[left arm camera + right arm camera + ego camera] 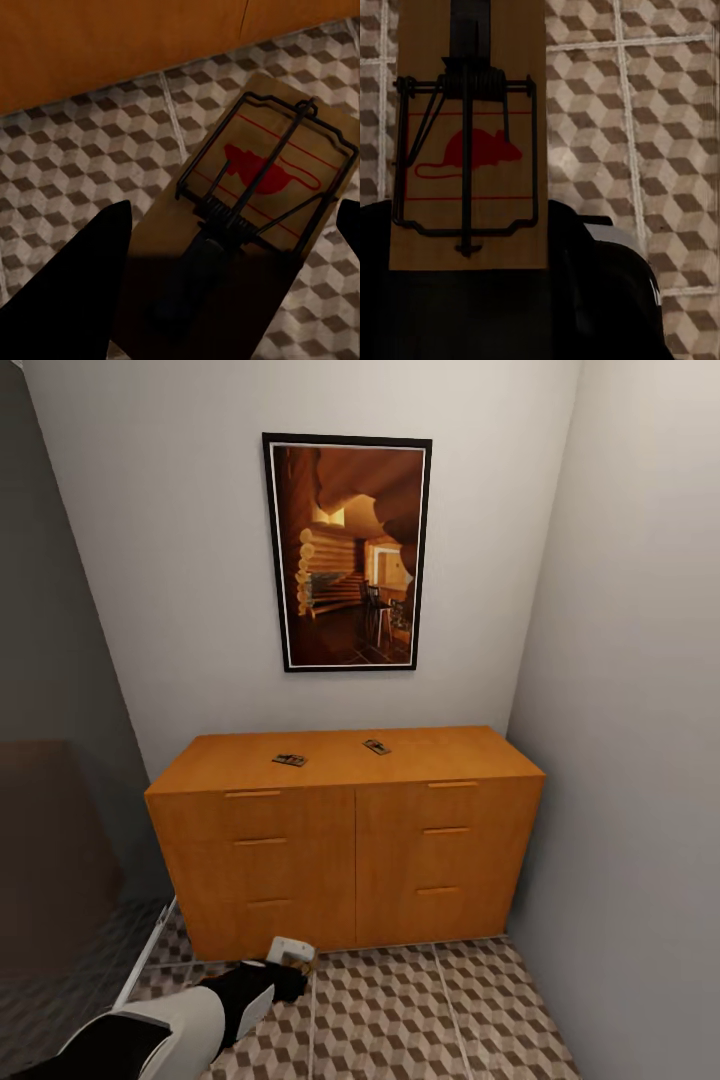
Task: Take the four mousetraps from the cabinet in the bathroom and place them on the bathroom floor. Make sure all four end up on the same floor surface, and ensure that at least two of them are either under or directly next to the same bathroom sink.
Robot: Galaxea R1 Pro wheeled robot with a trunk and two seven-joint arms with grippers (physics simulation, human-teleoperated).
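I see two mousetraps lying flat on top of the cabinet (pixel 345 830): one mousetrap (pixel 290 760) at about 9 o'clock from the middle of the top, and another mousetrap (pixel 377 746) at about 1 o'clock, well apart from each other. In my left wrist view a third trap (pixel 255 217) sits between the dark fingers (pixel 71 292) of my left gripper (pixel 232 262), low over the patterned floor (pixel 82 157) and near the foot of the cabinet. I think the left gripper is holding it, but I cannot tell for sure, because I can't see the fingers touch the board. In the head view the left gripper (pixel 290 957) hangs at about 7 o'clock, just in front of the cabinet. In my right wrist view a fourth trap (pixel 471 142) stands up close to the camera over the floor, and it looks like my right gripper has it pinched at the bottom end, yet the grip itself is hidden in the dark, so I cannot tell. These traps look very light, thin and stiff, like little wood chips. The wood should not slip much, but the wire bar (pixel 465 161) and spring (pixel 472 79) on top could bend or snap shut. So I would take each one by the short plain edges of the board, away from the wire, and squeeze gently. I would set them down flat and low, because a light thing like this can bounce or flip if dropped.
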